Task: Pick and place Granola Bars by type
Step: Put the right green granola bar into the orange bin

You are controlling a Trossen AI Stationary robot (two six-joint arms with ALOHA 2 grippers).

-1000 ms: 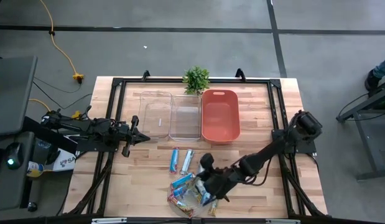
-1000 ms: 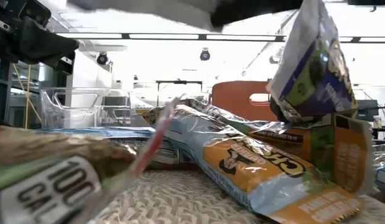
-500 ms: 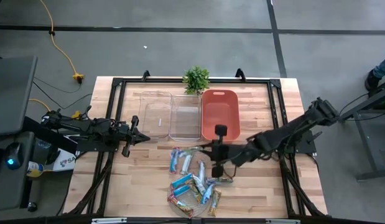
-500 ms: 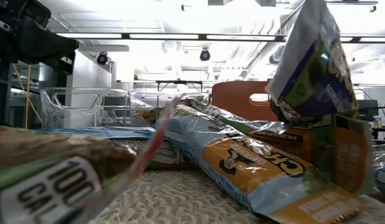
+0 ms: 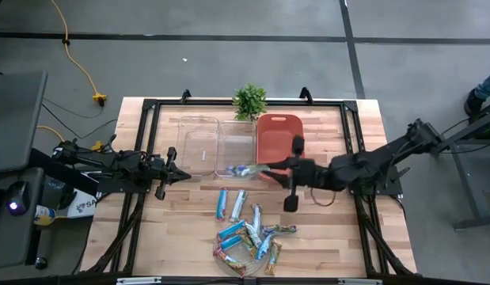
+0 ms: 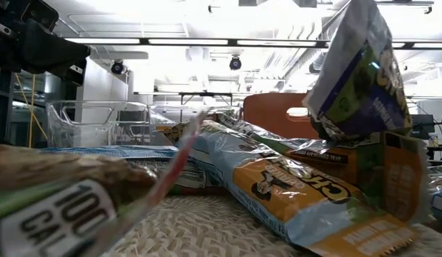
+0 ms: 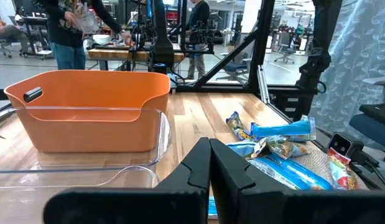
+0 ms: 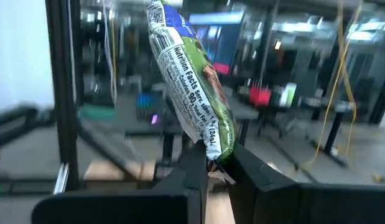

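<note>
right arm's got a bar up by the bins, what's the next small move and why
Probably ease the right tool a little further over the clear bin and lower it before letting go. The high view shows the held bar hanging at that bin's near rim, beside the orange bin, so releasing now might drop it on the edge. The left tool waits at the table's left.

The wooden table (image 5: pixel 181 226) carries two clear bins (image 5: pixel 217 146), an orange bin (image 5: pixel 279 147), a plant (image 5: pixel 249 100) and granola bars (image 5: pixel 243 229).

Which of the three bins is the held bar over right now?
The middle one: the clear bin between the other clear bin and the orange bin. The right gripper holds the bar above its near edge.
</note>
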